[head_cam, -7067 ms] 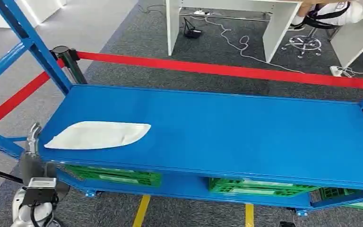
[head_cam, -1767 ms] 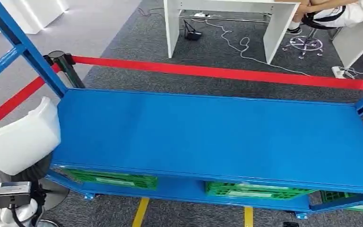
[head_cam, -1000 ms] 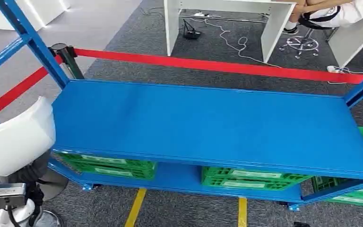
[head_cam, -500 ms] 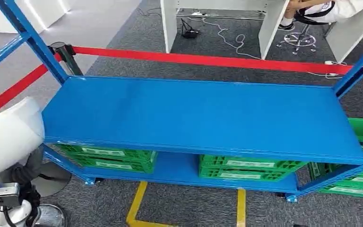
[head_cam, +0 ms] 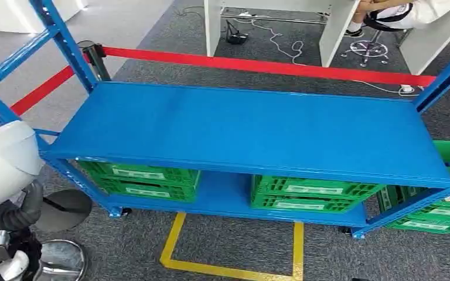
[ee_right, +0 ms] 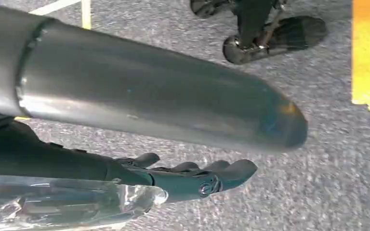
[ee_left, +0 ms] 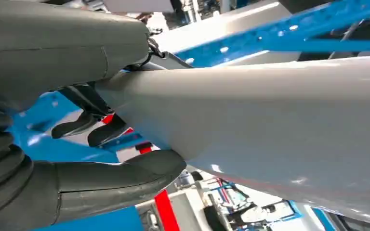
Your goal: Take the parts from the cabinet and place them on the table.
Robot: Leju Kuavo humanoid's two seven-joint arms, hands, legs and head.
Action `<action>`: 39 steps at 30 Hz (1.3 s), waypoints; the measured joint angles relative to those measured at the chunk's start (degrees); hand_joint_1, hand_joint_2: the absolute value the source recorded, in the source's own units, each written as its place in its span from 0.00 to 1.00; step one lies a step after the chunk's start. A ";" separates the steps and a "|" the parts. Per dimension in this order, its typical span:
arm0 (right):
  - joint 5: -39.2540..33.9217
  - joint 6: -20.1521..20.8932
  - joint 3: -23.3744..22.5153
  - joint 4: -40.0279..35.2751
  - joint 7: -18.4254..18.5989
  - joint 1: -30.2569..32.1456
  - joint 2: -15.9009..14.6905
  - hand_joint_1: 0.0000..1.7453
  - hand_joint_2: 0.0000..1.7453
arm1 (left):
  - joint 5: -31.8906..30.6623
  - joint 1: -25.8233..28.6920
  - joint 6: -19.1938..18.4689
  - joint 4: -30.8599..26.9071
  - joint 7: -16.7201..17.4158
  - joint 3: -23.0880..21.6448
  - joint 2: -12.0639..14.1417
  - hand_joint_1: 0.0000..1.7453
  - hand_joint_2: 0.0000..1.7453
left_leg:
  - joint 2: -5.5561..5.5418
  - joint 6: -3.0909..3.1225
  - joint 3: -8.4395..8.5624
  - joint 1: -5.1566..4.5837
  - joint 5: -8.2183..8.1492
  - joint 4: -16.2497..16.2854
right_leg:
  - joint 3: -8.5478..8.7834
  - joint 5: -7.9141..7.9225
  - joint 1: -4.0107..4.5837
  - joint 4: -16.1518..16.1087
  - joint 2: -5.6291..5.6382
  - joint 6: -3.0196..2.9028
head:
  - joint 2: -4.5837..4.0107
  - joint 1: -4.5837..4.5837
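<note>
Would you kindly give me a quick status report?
Left hand grips white part, clear of the shelf. Right hand hangs over carpet, holding nothing. Table not in sight.

Bright, even light from overhead fills the head view, laying a soft sheen across the blue shelf [head_cam: 252,132] and dim shadow beneath it. Beside the shelf's left end, the white part [head_cam: 3,164] is nearly overexposed. Both wrist views are soft and blurred up close, with glare spots.

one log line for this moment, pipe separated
left hand: holds white plastic part | right hand: empty, over carpet | blue metal shelf: top bare | stage: part off shelf, not yet on table
</note>
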 joint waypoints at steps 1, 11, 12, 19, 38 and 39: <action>0.02 0.39 0.00 0.00 -0.76 -0.11 0.13 0.00 0.00 | -0.11 0.02 -0.04 -0.13 0.02 0.20 0.04 1.00 1.00 | 0.03 0.16 -0.68 -0.09 0.55 0.03 | -1.40 -3.43 0.01 4.62 0.00 0.17 | 0.00 -0.02; 0.04 0.94 0.00 0.04 0.81 -1.04 1.55 0.00 0.00 | -0.11 0.42 -0.42 -1.38 0.02 1.73 -0.28 1.00 1.00 | 0.21 -1.00 -4.97 -0.91 5.06 0.36 | 10.05 -3.46 1.18 -4.57 0.17 -1.74 | 0.00 0.02; 0.04 0.90 -0.02 0.04 1.23 -0.97 1.57 0.00 0.00 | -0.11 0.55 -0.44 -1.44 0.02 1.73 -0.35 1.00 1.00 | 0.20 -1.37 -5.04 -0.79 5.50 0.26 | 9.77 -3.24 1.31 -4.37 0.15 -2.09 | 0.00 -0.02; 0.00 0.81 -0.07 0.20 1.64 -0.93 2.16 0.00 0.00 | -0.13 1.29 -0.42 -1.86 0.02 2.71 -0.68 1.00 1.00 | 0.09 -3.52 -10.62 -0.24 -6.89 17.77 | 5.51 1.13 0.69 -4.73 -0.20 -3.51 | 0.00 -0.61; 0.33 2.27 -0.50 0.24 -0.59 -1.17 2.27 0.00 0.00 | -0.15 1.24 -0.72 -2.23 0.00 3.54 -0.96 1.00 1.00 | 0.15 -0.58 -2.43 -0.35 3.08 -1.41 | 6.28 -1.00 0.37 0.26 -0.01 -0.61 | 0.00 -0.37; 0.35 2.27 -0.50 0.24 -0.65 -1.32 2.27 0.00 0.00 | -0.18 1.26 -0.72 -2.23 0.02 3.54 -0.96 1.00 1.00 | 0.17 -0.83 -2.56 -0.36 3.26 -1.32 | 9.04 -1.87 0.40 -4.82 0.00 -0.81 | 0.00 -0.35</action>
